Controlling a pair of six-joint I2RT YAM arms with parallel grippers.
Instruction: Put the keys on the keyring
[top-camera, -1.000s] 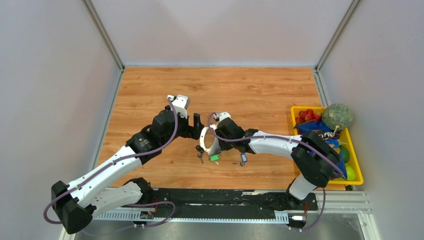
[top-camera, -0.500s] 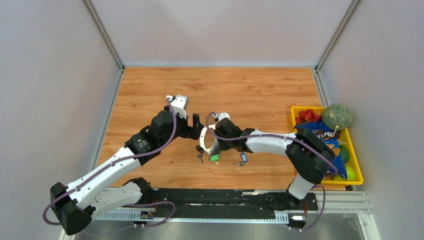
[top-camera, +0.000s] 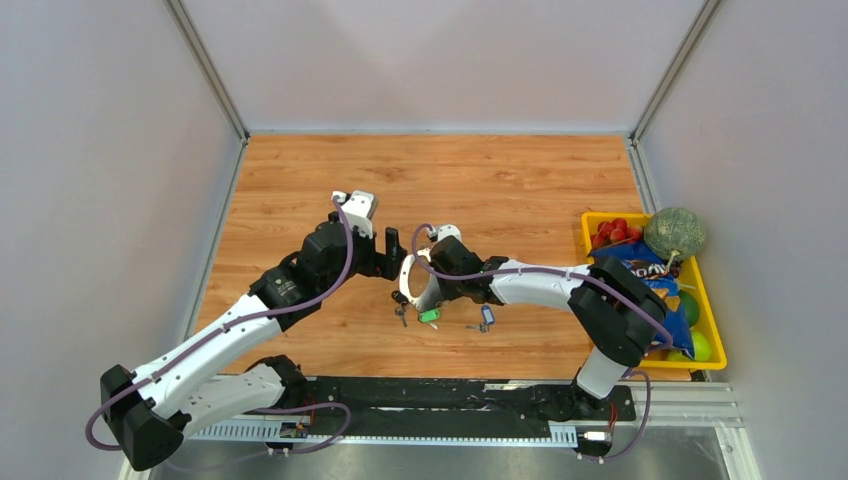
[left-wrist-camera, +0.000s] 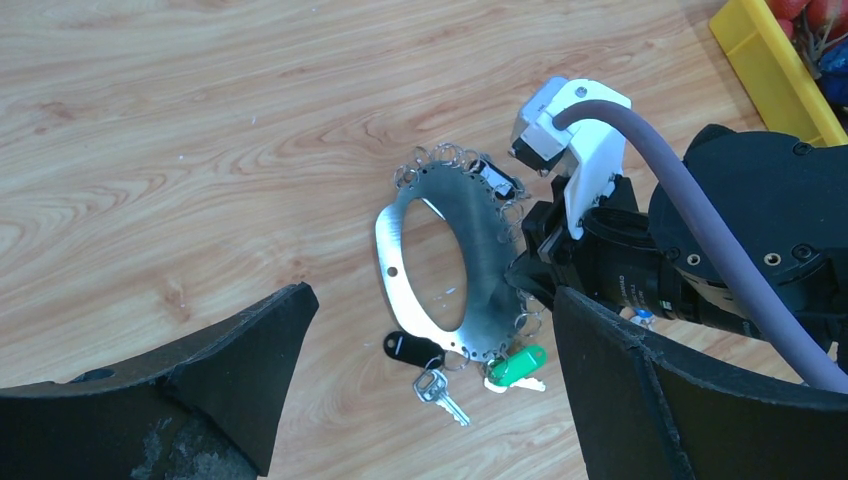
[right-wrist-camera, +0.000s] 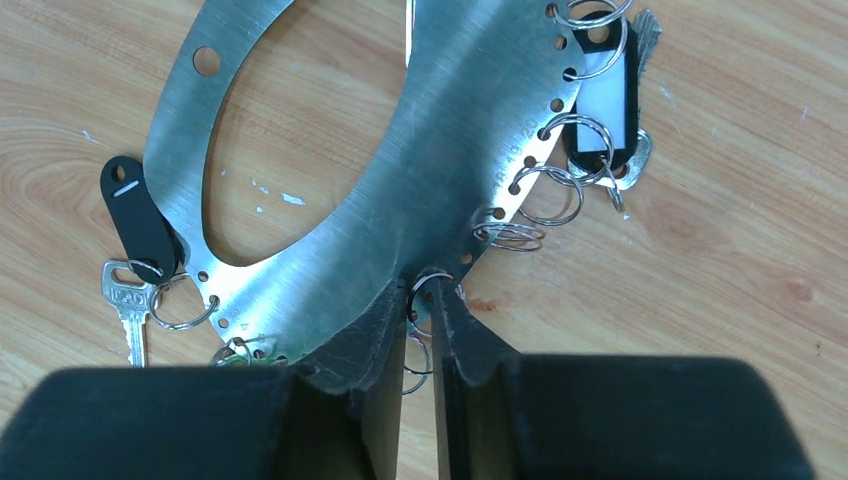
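Right gripper (right-wrist-camera: 420, 300) pinches the keyring's (right-wrist-camera: 400, 180) ring-crowded rim; left gripper (left-wrist-camera: 430, 300) spread wide nearby.

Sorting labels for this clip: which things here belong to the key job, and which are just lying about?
Job: keyring, green-tagged key, black-tagged key, blue-tagged key, right pincer clamped on the keyring.
Lying about: yellow bin, melon, snack bag.
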